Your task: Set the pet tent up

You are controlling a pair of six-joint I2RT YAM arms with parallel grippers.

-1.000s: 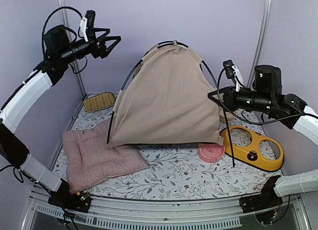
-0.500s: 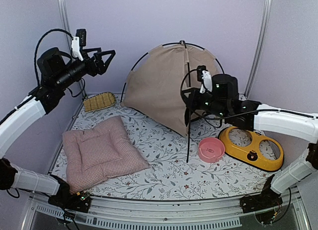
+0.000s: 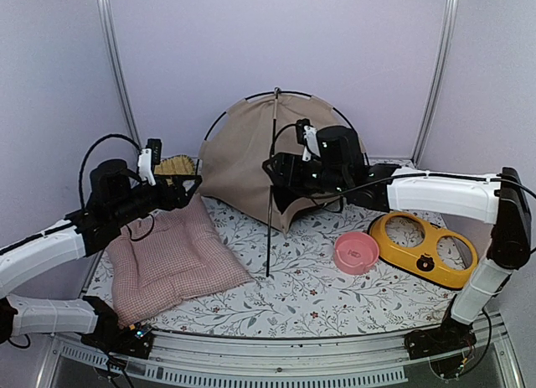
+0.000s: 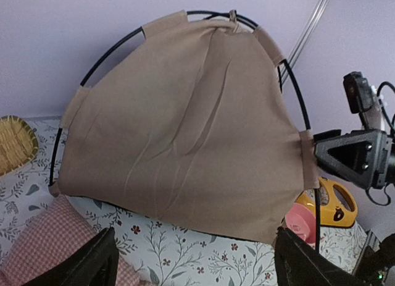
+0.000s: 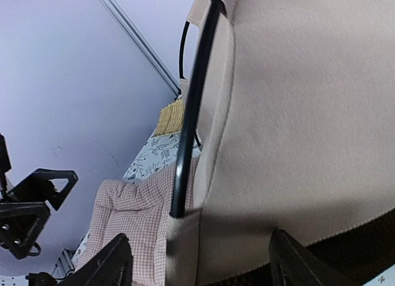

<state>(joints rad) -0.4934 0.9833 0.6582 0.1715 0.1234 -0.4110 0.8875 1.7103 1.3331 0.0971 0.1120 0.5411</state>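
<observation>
Both sets of jaws gape, empty. The right gripper (image 3: 270, 168) flanks the tent (image 3: 239, 166) pole (image 3: 269, 229), apparently to steady it; the left gripper (image 3: 191, 187) hovers clear.

I see the tent (image 3: 239, 157) standing at the back of the table (image 3: 310, 292), with one straight pole (image 3: 269, 237) running from its peak down to the tabletop in front. My right gripper (image 3: 275, 168) is close at the tent's front, just beside that pole. My left gripper (image 3: 191, 185) hovers over the pink cushion (image 3: 180, 266).
</observation>
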